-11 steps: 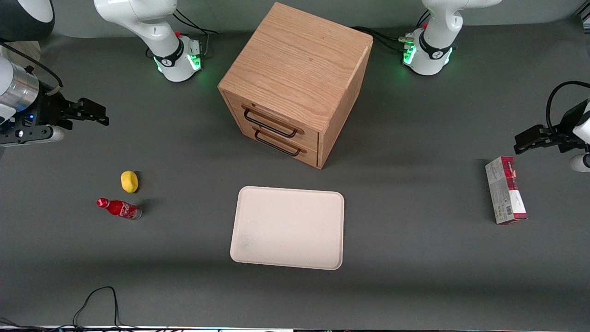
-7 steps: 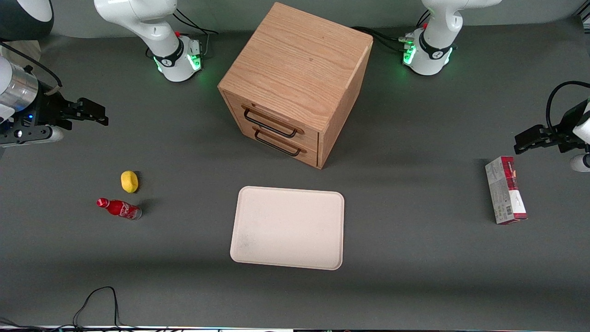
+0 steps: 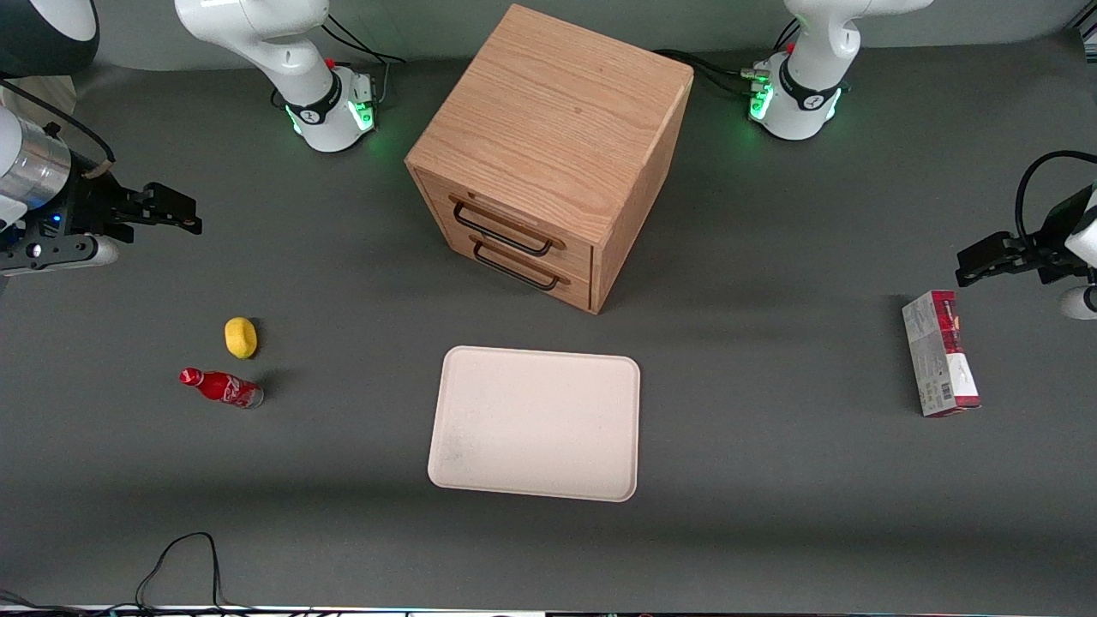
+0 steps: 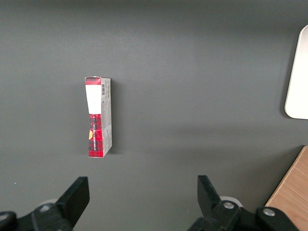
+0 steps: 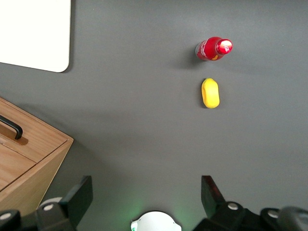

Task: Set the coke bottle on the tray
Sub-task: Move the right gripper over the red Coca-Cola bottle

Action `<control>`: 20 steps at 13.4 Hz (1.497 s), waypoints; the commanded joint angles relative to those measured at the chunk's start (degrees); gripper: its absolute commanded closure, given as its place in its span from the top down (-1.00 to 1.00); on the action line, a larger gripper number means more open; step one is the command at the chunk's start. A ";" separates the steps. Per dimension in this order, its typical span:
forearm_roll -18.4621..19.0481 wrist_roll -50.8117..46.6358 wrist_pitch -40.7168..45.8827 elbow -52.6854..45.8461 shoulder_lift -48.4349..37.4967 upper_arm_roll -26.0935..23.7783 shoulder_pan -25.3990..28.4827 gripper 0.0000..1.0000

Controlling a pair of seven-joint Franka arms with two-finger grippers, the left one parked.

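The claw [image 3: 176, 214] hangs spread and empty, high above the small red coke bottle [image 3: 221, 387] lying near the yellow lemon-like lump [image 3: 241, 337] — it should descend squarely onto the bottle, missing the lump, before going to the cream-white tray [image 3: 534, 422].

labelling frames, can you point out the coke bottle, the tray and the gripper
coke bottle [image 3: 223, 388]: front view, red body.
tray [image 3: 536, 422]: front view, bare middle.
gripper [image 3: 176, 214]: front view, between its open fingertips, above the table.

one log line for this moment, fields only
gripper: open, high, away from bottle | coke bottle: on its side on table beside lemon | tray: bare
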State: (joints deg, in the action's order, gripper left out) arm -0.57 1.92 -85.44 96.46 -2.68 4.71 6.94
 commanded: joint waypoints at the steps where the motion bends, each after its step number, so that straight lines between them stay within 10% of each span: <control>1: -0.40 0.46 1.33 -3.81 2.49 0.12 -0.17 1.00; 11: -0.57 11.25 11.09 -39.75 29.65 0.57 -13.08 1.00; 20: -0.05 11.62 10.92 -34.68 27.29 0.56 -12.57 1.00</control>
State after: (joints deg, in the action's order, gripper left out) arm -0.59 12.24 -74.17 59.38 25.77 5.08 -5.79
